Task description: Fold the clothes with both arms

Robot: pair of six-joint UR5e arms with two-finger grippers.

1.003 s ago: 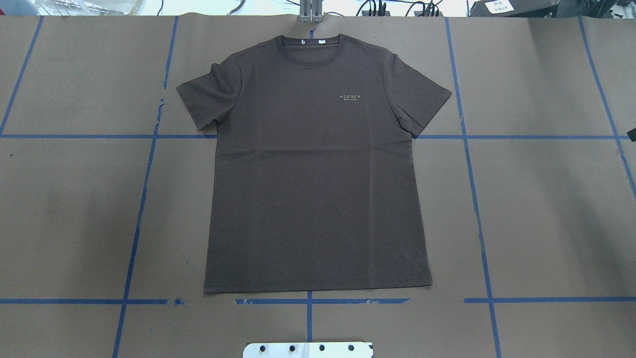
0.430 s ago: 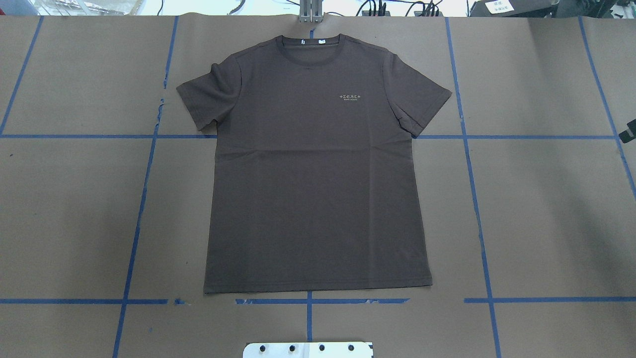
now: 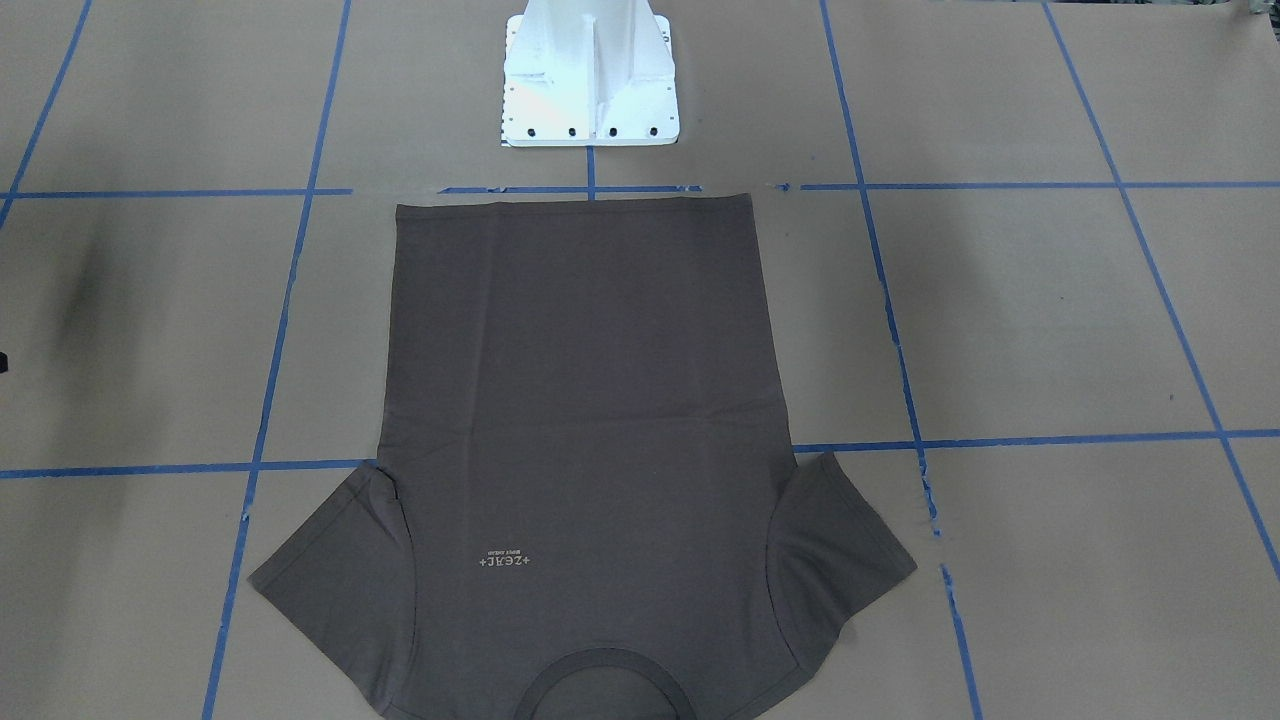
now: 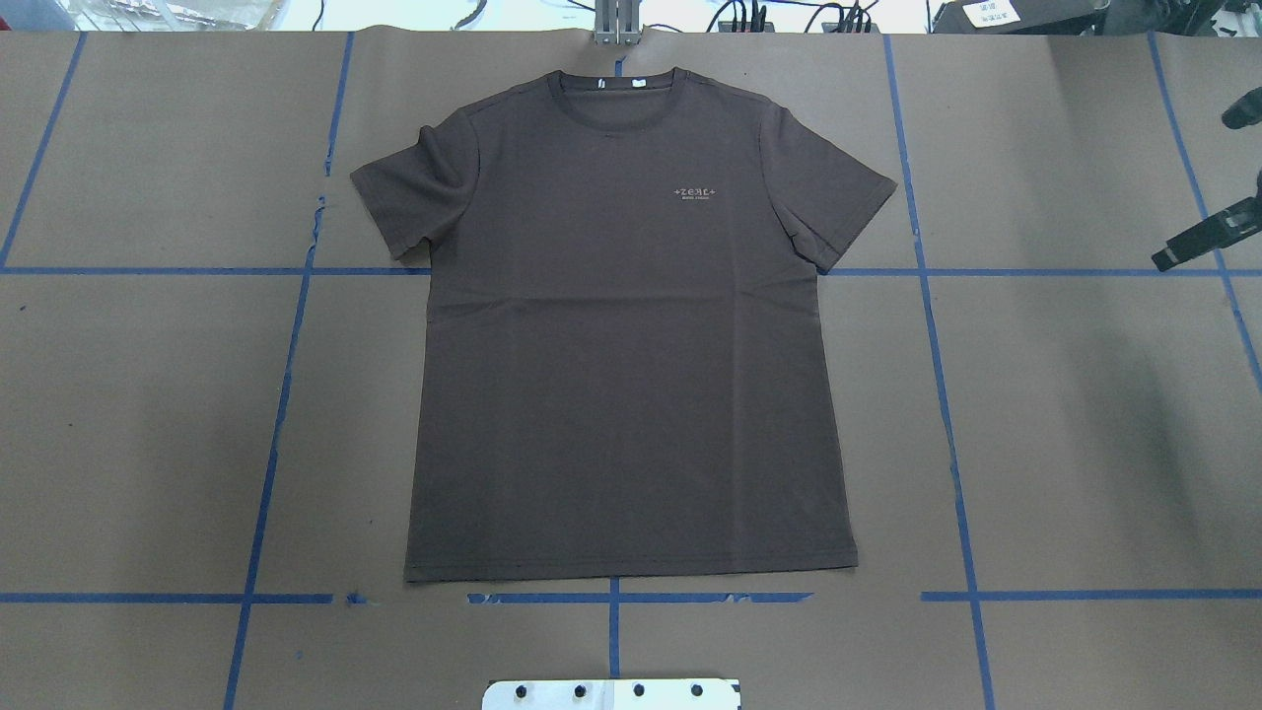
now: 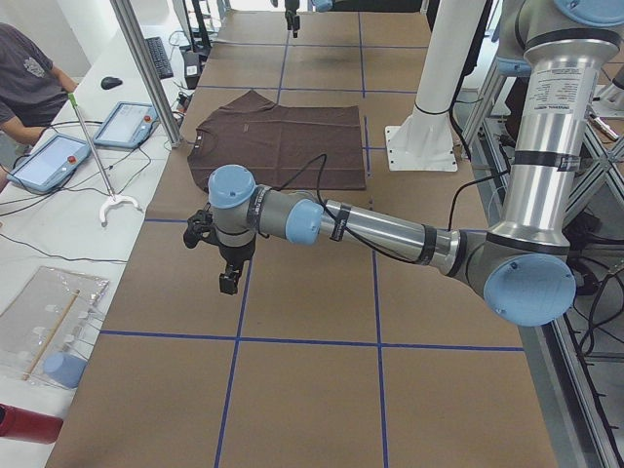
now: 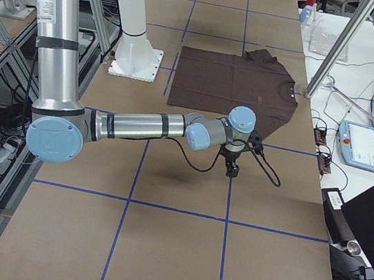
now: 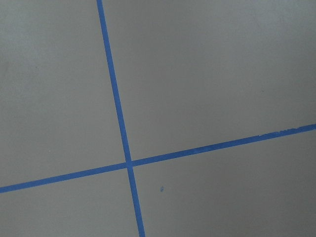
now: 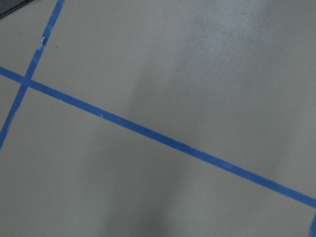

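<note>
Brown paper gridded with blue tape (image 4: 944, 414) covers the desk (image 4: 1085, 444), and the T-shirt (image 4: 631, 345) lies flat, logo up, midway between its ends, hem at the pedestal (image 3: 590, 80) edge, leaving both sleeves reachable. I hold the left hand (image 5: 227, 284) and right hand (image 6: 231, 171) over bare paper toward opposite ends, well apart from the cloth; released or clenched, I cannot tell. No obstacle shows between them and the T-shirt.

There were one T-shirt (image 4: 631, 325), two arms, namely a left arm (image 5: 380, 232) and a right arm (image 6: 140, 125), one white pedestal (image 3: 590, 80) and two tablets (image 5: 125, 125).
</note>
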